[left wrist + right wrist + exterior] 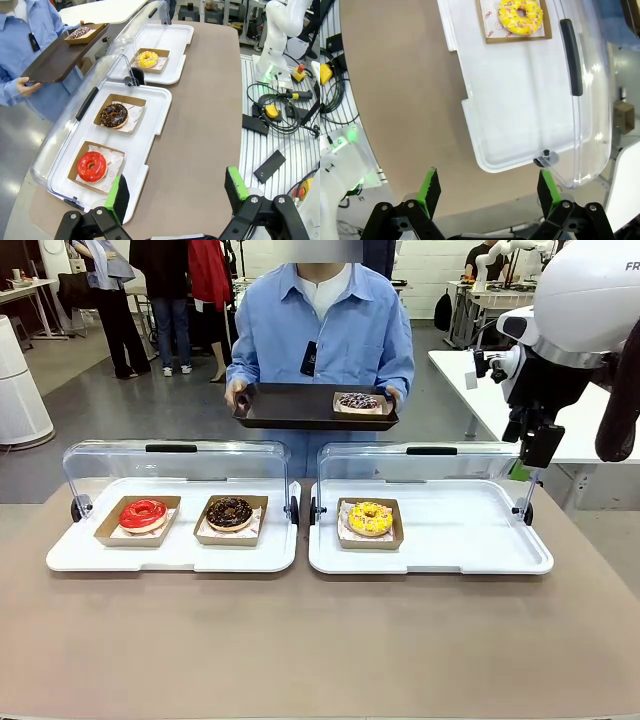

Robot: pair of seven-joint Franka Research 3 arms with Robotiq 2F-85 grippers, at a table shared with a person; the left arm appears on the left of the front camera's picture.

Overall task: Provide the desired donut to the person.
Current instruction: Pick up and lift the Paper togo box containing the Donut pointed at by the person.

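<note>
The person (322, 330) stands at the far edge of the bench (300, 640), holding a dark tray (280, 405) with a sprinkle donut (358, 401) on it. A red donut (143, 513), a chocolate donut (230, 512) and a yellow donut (370, 518) sit in white trays (180, 560) near that edge. The left gripper (176, 192) and right gripper (487, 186) are spread wide, holding nothing.

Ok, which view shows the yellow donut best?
The right wrist view: it looks straight down on the yellow donut, largest there, hole and sprinkles clear. The front view shows it smaller, whole in its box. The left wrist view shows it small and far off.
</note>
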